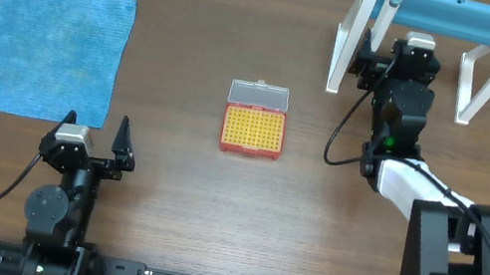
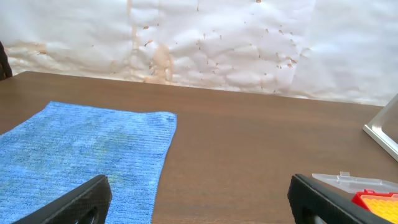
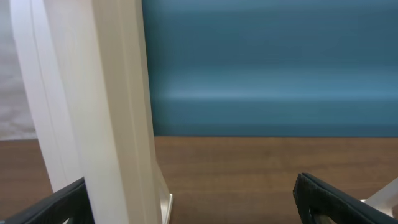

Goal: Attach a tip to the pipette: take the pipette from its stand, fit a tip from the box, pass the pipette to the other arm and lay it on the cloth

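The white pipette stand point(image 1: 349, 36) with its blue top bar point(image 1: 463, 16) stands at the back right. My right gripper point(image 1: 390, 70) is under that bar by the stand's left leg, open. In the right wrist view a white upright point(image 3: 118, 112) rises between the fingers, close to one finger point(image 3: 46, 208), with the blue bar point(image 3: 267, 62) behind; I cannot tell if this upright is the pipette or the leg. The orange tip box point(image 1: 252, 130), lid open, yellow tips showing, sits mid-table. The blue cloth point(image 1: 50, 53) lies at the back left. My left gripper point(image 1: 96, 132) hovers open near its base.
The left wrist view looks over the blue cloth point(image 2: 81, 155), the tip box point(image 2: 376, 200) and a corner of the stand point(image 2: 382, 127). Bare wooden table point(image 1: 174, 196) lies between cloth, box and stand. A crumpled white sheet point(image 2: 217, 43) covers the wall behind.
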Controlling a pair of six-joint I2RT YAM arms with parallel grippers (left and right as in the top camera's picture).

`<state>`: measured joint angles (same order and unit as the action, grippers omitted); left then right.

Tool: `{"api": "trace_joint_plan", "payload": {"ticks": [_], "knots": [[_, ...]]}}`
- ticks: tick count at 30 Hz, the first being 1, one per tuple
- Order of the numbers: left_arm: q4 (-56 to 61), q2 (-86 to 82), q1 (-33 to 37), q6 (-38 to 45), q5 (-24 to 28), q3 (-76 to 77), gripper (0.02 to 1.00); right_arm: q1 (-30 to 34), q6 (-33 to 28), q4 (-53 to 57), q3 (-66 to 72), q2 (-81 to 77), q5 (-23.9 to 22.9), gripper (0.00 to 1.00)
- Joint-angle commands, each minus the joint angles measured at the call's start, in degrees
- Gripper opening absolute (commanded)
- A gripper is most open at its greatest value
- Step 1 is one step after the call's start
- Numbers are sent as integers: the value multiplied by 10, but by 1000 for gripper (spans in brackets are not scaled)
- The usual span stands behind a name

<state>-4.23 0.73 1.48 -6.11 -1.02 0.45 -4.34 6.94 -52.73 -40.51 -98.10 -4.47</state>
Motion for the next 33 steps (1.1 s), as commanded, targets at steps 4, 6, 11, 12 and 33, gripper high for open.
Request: {"api": "trace_joint_plan", "payload": {"ticks": [4, 6, 11, 12, 33], "knots": [[-3, -4, 1, -5, 2, -1, 917, -5, -6, -3, -23, -10, -16, 989], [-3, -4, 1, -5, 2, -1, 919, -5, -6, -3, -28, -14, -16, 989], [-3, -4, 1, -5, 2, -1, 917, -5, -6, -3, -33, -21, -28, 989], [-3, -4, 1, -5, 2, -1, 917, -5, -6, -3, -33, -23, -33, 989], [-3, -4, 1, -5, 2, -1, 917, -7, -2, -6, -52, -45, -30, 514]]}}
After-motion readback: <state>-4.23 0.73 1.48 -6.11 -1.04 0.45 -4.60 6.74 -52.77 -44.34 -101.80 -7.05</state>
